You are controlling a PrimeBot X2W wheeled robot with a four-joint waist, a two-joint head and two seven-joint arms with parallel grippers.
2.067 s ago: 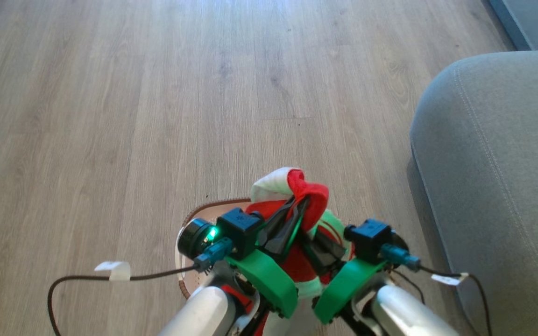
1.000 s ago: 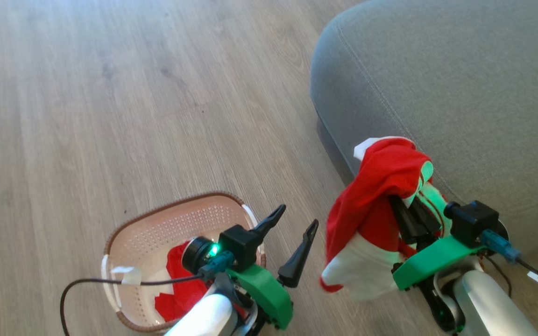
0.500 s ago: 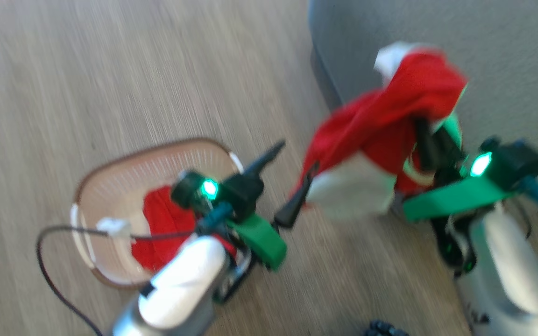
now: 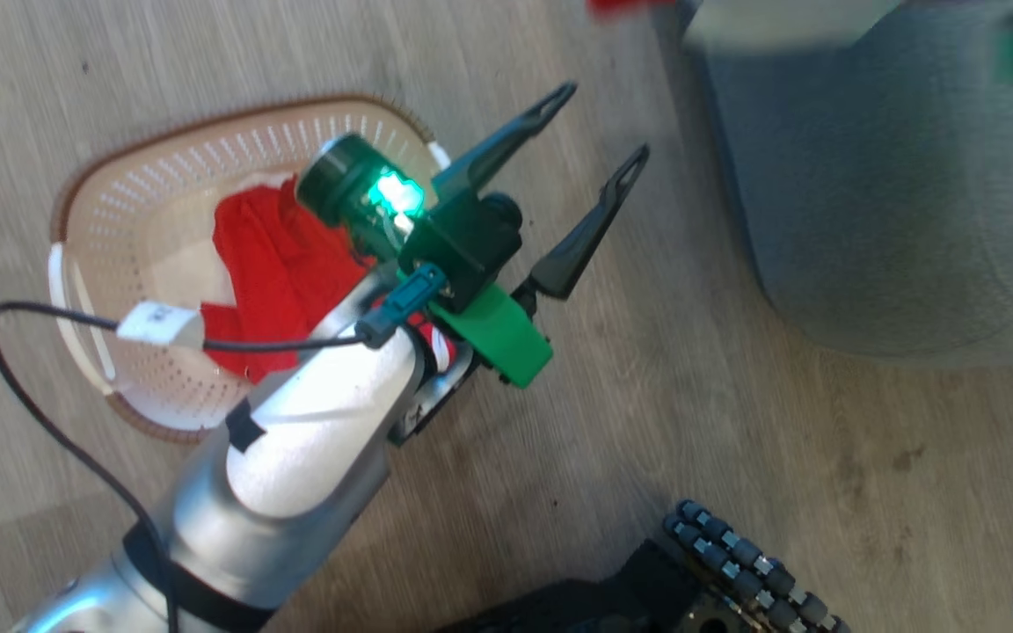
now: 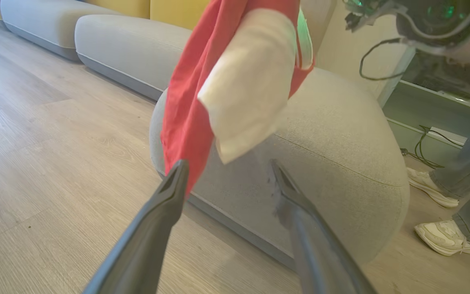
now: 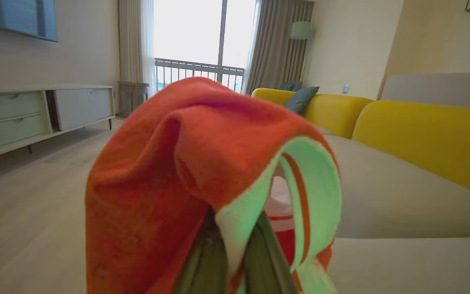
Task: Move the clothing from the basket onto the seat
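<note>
The cream basket [image 4: 111, 220] stands on the floor at the left, with red clothing [image 4: 278, 255] lying inside. My left gripper [image 4: 601, 121] hovers open and empty just right of the basket, fingers pointing toward the grey-green seat [image 4: 867, 193]. In the left wrist view a second red and white piece of clothing [image 5: 194, 102] hangs in the air before the seat [image 5: 341, 143], just beyond the open left gripper [image 5: 229, 167]. My right gripper [image 6: 235, 245] is shut on that clothing [image 6: 186, 155], which drapes over its fingers above the seat [image 6: 402, 196].
Wooden floor lies all around. My wheeled base [image 4: 735, 563] shows at the bottom edge. A person's legs and white shoes [image 5: 439, 237] stand right of the seat. Yellow sofa backs [image 6: 422, 139] rise behind it, and a low cabinet [image 6: 35, 114] lines the far wall.
The head view has swung downward. My right arm has carried the held clothing up and away toward the seat, to the picture's top edge. The left gripper has opened near the basket.
</note>
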